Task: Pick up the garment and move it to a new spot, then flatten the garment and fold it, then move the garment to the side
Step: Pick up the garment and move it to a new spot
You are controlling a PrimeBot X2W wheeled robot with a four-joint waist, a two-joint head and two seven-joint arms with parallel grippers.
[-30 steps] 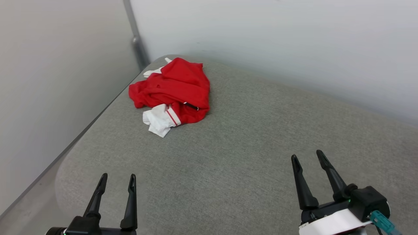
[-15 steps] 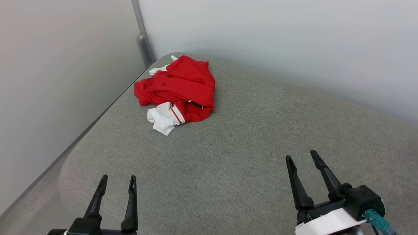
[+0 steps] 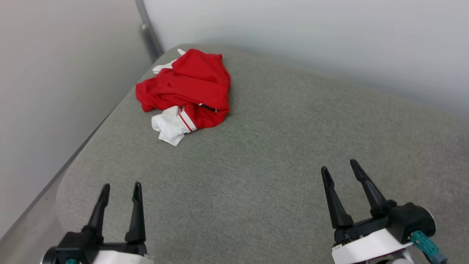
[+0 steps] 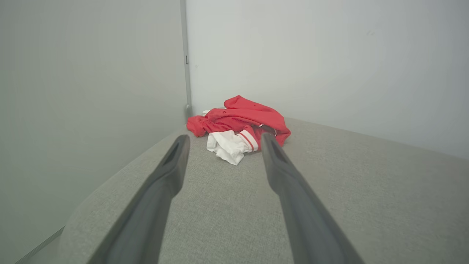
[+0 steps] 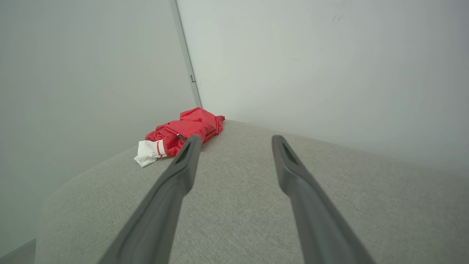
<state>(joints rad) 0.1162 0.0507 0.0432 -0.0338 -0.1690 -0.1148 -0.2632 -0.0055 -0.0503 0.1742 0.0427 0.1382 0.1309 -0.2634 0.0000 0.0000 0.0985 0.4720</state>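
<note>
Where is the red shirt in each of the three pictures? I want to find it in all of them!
Head view: the garment lies at the upper left, on the far corner of the grey fabric surface.
Left wrist view: the garment sits near the middle.
Right wrist view: the garment sits left of centre.
Shared landmark: the grey corner post stands right behind it.

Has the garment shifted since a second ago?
No. The garment lies in the same crumpled heap, just as close to the grey corner post; the whole head view shifted, so the camera moved.
</note>
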